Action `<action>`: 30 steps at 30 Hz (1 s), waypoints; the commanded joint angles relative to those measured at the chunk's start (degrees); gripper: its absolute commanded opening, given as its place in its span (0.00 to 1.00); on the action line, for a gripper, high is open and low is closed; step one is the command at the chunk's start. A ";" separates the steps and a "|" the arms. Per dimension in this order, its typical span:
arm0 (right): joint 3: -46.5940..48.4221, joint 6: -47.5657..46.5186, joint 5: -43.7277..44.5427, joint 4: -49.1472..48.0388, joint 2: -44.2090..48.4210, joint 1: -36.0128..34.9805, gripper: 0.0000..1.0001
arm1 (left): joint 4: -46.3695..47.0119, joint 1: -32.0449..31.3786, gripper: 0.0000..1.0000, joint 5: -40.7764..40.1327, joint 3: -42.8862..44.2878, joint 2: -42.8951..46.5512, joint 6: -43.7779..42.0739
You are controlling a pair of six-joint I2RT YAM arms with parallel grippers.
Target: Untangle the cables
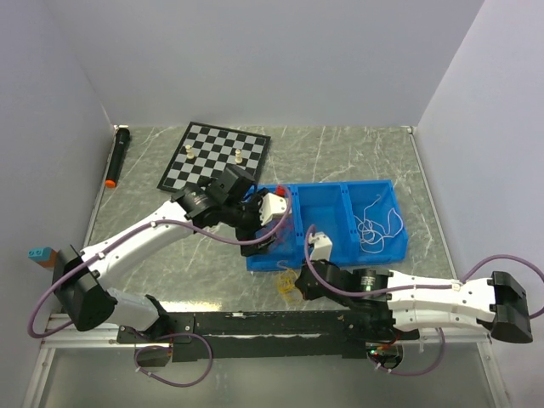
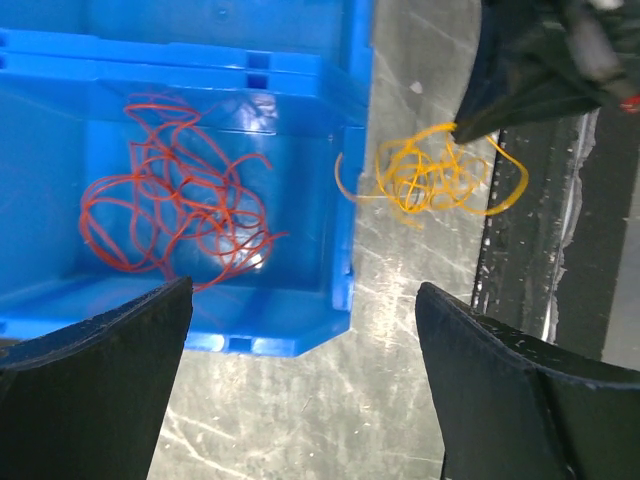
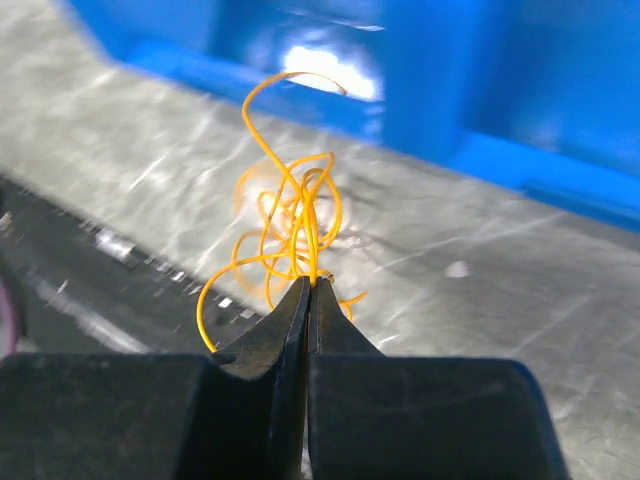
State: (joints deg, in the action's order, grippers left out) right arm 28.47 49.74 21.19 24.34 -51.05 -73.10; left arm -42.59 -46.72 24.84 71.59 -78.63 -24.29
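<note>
One grey, marbled worktop [image 1: 340, 153] filled most of my overhead view. Across it reached the left arm [image 1: 136, 242] and the right arm [image 1: 433, 302], both bent toward a blue bin [image 1: 374, 184] with three compartments, which sat near the middle. Beyond the bin lay a chessboard [image 1: 217, 155] with a few small pieces [image 1: 239, 156] on it, and well apart at the far left lay a black stick with an orange tip [image 1: 117, 155].

My left end effector [image 2: 305, 290] hung over the near corner of the bin's left compartment, its fingers spread wide and holding nothing. My right end effector [image 3: 310, 285] was pinched together on a strand of the orange cable [image 3: 295, 215], a loose tangle outside the bin, just beside its near wall. I could not tell whether the tangle touched the worktop.

A red cable [image 2: 170, 205] lay bunched on the floor of the left compartment. A thin white cable [image 1: 374, 225] lay coiled in the right compartment.
</note>
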 commanded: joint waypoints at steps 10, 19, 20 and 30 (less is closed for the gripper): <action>3.78 -5.35 12.64 2.20 3.76 -11.45 0.00 | -5.39 -2.85 0.97 10.13 -0.40 -3.02 -8.56; 3.61 -4.65 13.18 -0.33 6.40 -11.45 0.00 | 6.00 -6.63 0.97 9.80 -9.97 -0.03 -5.60; 3.61 -4.56 13.09 -0.69 6.40 -11.45 0.00 | 6.98 -6.63 0.97 9.01 -9.98 -0.38 -5.33; 5.02 -6.14 11.94 -3.24 5.26 -11.36 0.00 | 9.45 -6.63 0.86 9.96 -7.52 -3.02 -5.32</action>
State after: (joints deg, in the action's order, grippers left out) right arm 30.81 44.40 32.42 23.99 -45.63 -84.14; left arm -35.94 -53.30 33.15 61.39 -81.36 -29.85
